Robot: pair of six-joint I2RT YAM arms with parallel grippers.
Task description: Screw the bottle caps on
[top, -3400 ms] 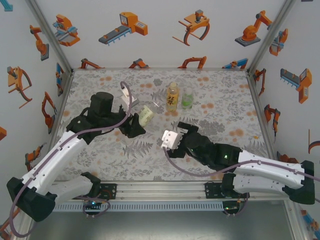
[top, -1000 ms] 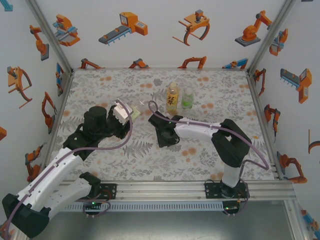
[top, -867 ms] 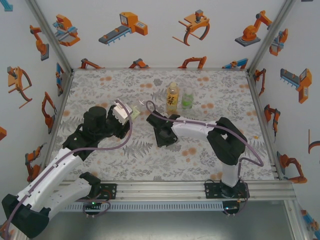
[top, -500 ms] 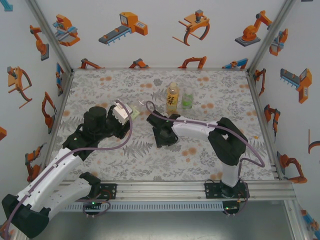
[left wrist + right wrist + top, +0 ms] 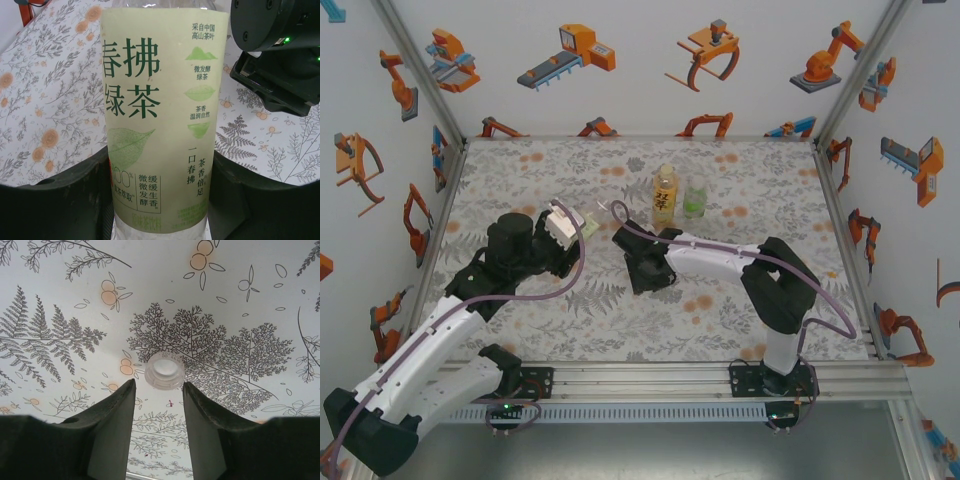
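The tea bottle point(image 5: 160, 125) is clamped between the left gripper's point(image 5: 160, 210) jaws. The right gripper's point(image 5: 158, 390) jaws are spread, nothing grasped. A white cap point(image 5: 164, 371) is seen on the table point(image 5: 240, 300) just ahead of their tips, with bare surface all round its rim.

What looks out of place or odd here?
A small white bottle cap lies loose on the patterned table, just beyond the open right gripper, off any bottle. The pale-green-labelled bottle sits clamped in the left gripper. Nothing looks spilled or damaged.
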